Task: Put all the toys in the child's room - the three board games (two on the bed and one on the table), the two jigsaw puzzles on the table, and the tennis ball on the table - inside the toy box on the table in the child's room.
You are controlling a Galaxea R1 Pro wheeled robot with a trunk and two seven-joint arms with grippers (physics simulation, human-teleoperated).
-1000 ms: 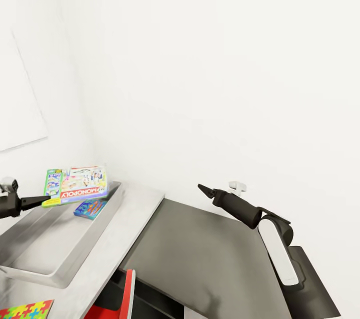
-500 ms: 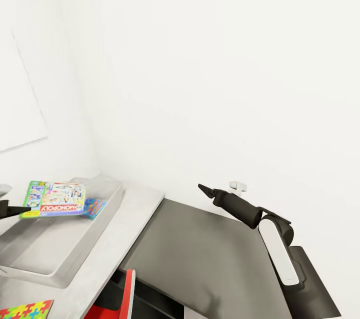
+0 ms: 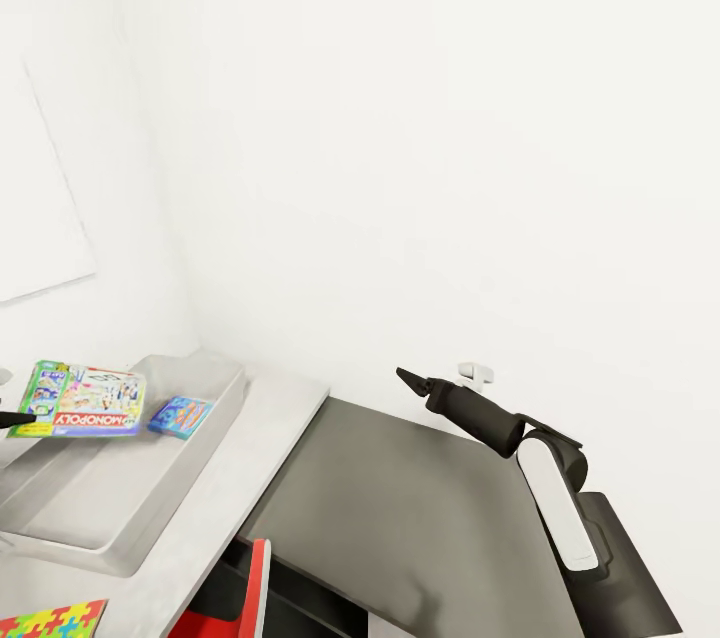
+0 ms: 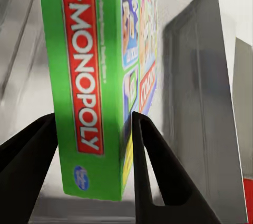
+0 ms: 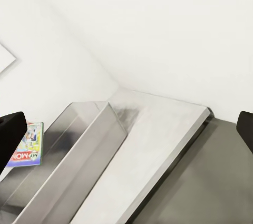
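We face a corner of plain white walls (image 3: 420, 118), with a pale flat panel (image 3: 35, 208) on the wall at the left. Below it runs the long desk with the pale grey mottled top (image 3: 255, 438), and against its end stands a lower desk with a dark grey top (image 3: 400, 518). A red upright edge (image 3: 259, 583) shows under the pale desk's near edge.

On the pale top, toward its far corner, lies the shallow light-grey bin with sloping sides (image 3: 185, 488). A small blue game box (image 3: 181, 415) rests at the bin's far end, tilted against the wall of the bin. At the desk's near edge we see a corner of a thin square of bright interlocking puzzle pieces (image 3: 50, 620).

Our left gripper (image 4: 92, 129) is clamped on the flat green, white and red game box (image 3: 82, 400), a black finger on each broad face, holding it over the bin, above the floor of it and just beside the blue box. White letters on a red band read "MONOPOLY"; the smaller print we cannot read.

Our right gripper (image 3: 404, 378) hangs over the dark desk's far edge, near the wall, fingers (image 5: 11, 134) apart, holding nothing.
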